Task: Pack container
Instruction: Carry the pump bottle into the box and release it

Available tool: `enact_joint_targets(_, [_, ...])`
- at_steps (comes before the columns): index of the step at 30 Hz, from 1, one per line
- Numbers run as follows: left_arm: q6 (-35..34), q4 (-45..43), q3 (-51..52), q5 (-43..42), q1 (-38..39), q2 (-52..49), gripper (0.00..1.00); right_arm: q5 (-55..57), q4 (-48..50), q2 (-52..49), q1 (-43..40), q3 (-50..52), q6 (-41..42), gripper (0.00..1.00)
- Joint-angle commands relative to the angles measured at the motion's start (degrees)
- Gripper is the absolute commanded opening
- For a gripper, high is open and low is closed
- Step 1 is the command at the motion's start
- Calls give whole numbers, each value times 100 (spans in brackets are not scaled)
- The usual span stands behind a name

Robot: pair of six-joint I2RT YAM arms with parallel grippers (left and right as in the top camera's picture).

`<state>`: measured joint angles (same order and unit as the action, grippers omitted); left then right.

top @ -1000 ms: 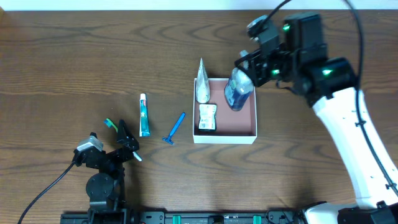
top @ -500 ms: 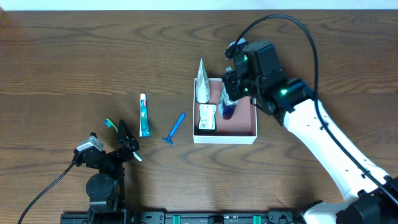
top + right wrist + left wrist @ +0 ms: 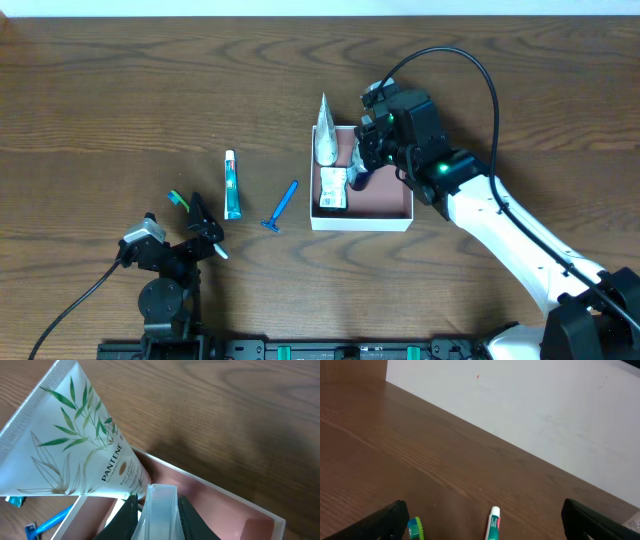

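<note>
The container (image 3: 361, 224) is a square white-walled box with a pinkish inside, right of the table's middle; its far wall shows in the right wrist view (image 3: 235, 500). A white Pantene tube (image 3: 324, 135) (image 3: 75, 445) leans over its far left corner, and a small packet (image 3: 333, 188) lies inside at the left. My right gripper (image 3: 362, 160) (image 3: 159, 520) is shut on a clear bluish tube (image 3: 357, 172) (image 3: 161, 507), held low inside the container beside the packet. My left gripper (image 3: 205, 226) (image 3: 480, 532) is open and empty at the front left.
A toothpaste tube (image 3: 231, 185) (image 3: 493, 524), a blue razor (image 3: 281, 206) (image 3: 45, 525) and a green toothbrush (image 3: 178, 199) (image 3: 415, 529) lie on the wooden table left of the container. The toothbrush lies close to my left gripper.
My right gripper has carried the clear bluish tube left and down from the container's far right corner into its left half. The left arm has not moved.
</note>
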<state>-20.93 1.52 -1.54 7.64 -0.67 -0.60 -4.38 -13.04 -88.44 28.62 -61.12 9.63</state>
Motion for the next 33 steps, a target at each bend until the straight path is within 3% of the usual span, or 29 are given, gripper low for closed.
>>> enact_joint_targets(1, [52, 201, 129, 31, 11, 31, 98, 9, 203, 57, 70, 57, 59, 16])
enact_joint_targets(26, [52, 203, 129, 31, 11, 31, 98, -11, 890, -560, 256, 101, 63, 18])
enact_joint_targets(27, [52, 201, 129, 31, 11, 31, 98, -11, 905, -560, 258, 101, 63, 22])
enact_joint_targets(30, [52, 201, 129, 31, 11, 31, 98, -11, 946, -560, 258, 101, 63, 47])
enact_joint_targets(33, [52, 201, 129, 31, 11, 31, 98, -11, 966, -560, 258, 101, 63, 59])
